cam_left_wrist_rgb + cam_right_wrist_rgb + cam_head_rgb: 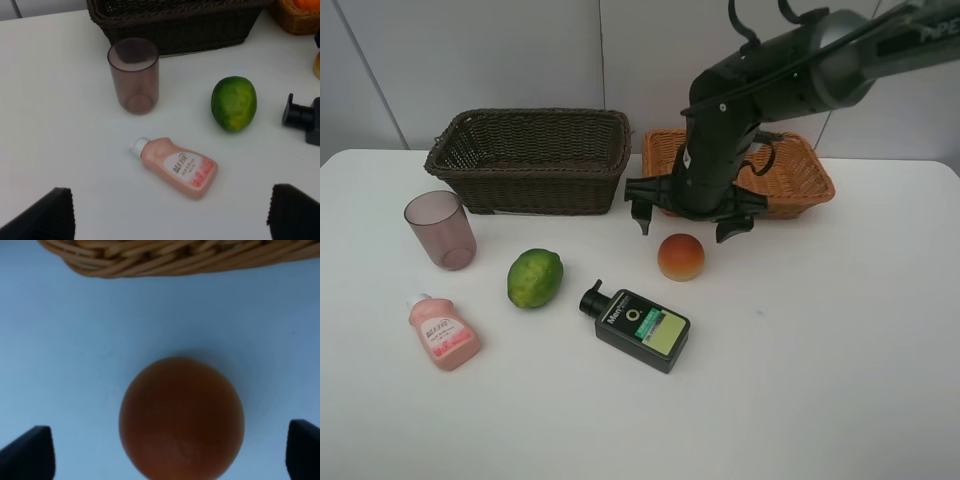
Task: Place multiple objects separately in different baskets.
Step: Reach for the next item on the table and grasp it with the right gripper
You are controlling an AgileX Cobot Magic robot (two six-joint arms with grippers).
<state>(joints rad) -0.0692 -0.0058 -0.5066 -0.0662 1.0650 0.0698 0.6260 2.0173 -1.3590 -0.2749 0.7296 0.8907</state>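
Fingers (641, 215) on right gripper (685, 230): spread wide, frame centre, flanking peach (681, 256), no contact. Left gripper (172, 220): equally agape, facing soap bottle (176, 167). On plain white table (820, 380): lime (535, 277), black bottle (640, 328) centre; cup (440, 229) upright, left. At back, before pale panelled wall (500, 50): dark basket (532, 185), tan basket (800, 185) with tangerine (307, 4) inside.

Bright, even light falls on the white table (840, 400), leaving only faint, soft shadows close under the lime (535, 277) and the dark bottle (642, 330). The right wrist view is dimmer, bluish and out of focus, the peach (182, 417) blurred; the left wrist view is slightly soft.
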